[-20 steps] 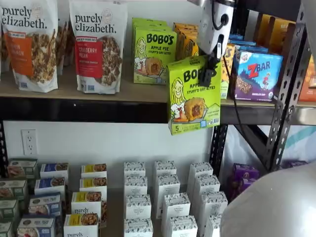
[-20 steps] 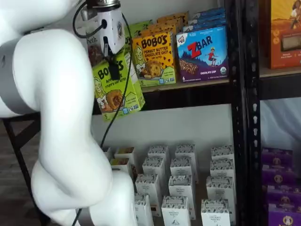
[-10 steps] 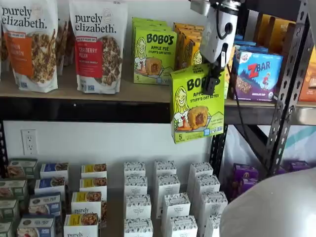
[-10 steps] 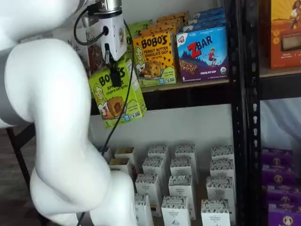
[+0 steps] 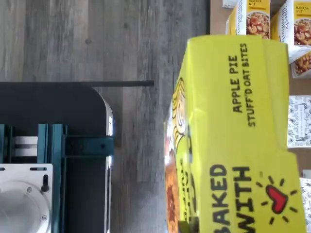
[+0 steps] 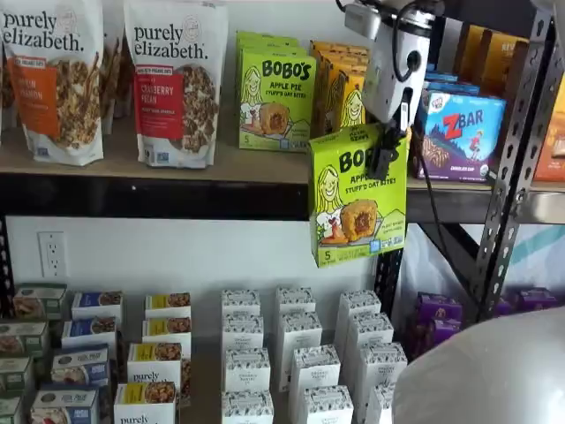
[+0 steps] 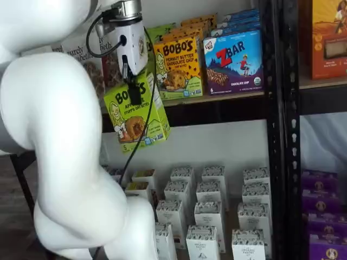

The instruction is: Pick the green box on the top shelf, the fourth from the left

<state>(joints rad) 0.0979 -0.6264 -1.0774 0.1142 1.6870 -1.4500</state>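
Your gripper (image 6: 385,152) has its black fingers squeezed tight on the green box (image 6: 357,196). The box hangs in the air, out in front of the top shelf (image 6: 150,164), and covers part of its black beam. It is tipped a little.

In both shelf views you see the front of the box, with the girl and the bar. The wrist view shows you its side instead, with the words "Apple Pie Stuff'd Oat Bites" and a red heart, and the gray wood floor (image 5: 141,43) under it. Of the gripper itself, only the tip of a black finger shows there, at the bottom edge.

In a shelf view you can count two granola bags (image 6: 175,81), one more green Bobo's box (image 6: 275,99) at the front of its row, and one ZBar box (image 6: 461,134) in front.
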